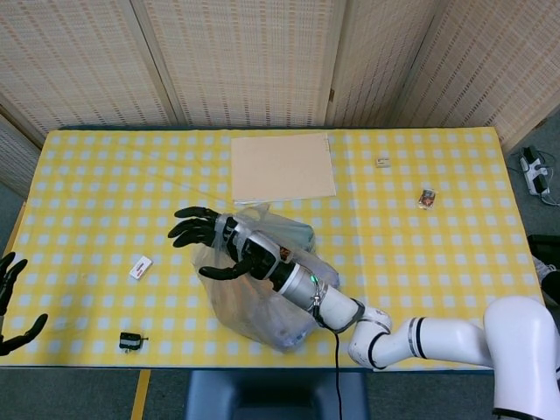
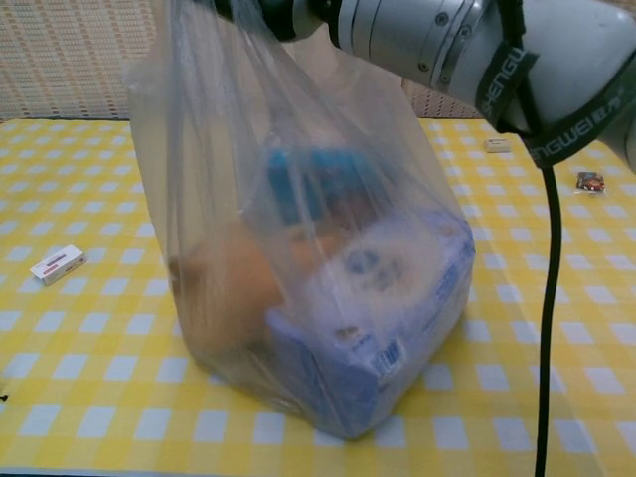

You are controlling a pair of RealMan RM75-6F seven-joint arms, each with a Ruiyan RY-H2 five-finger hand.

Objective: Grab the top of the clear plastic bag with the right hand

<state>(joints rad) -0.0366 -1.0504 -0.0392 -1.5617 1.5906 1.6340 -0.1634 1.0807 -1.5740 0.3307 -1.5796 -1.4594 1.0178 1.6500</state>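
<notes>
The clear plastic bag (image 1: pixel 267 302) stands near the table's front edge, holding a blue box, an orange item and a white-and-blue package (image 2: pixel 373 298). My right hand (image 1: pixel 210 243) is threaded through the bag's handles, fingers spread and pointing left past the plastic, thumb curved below. In the chest view the bag (image 2: pixel 229 149) is drawn up tall toward the arm (image 2: pixel 427 35), and the hand itself is cut off by the top edge. No finger is seen closed on plastic. My left hand (image 1: pixel 9 302) hangs open off the table's left front corner.
A beige board (image 1: pixel 282 166) lies behind the bag. A small white box (image 1: pixel 140 267) (image 2: pixel 57 264) and a black object (image 1: pixel 131 340) lie to the left. Two small items (image 1: pixel 382 161) (image 1: pixel 426 199) sit at the far right. A black cable (image 2: pixel 550 298) hangs from the arm.
</notes>
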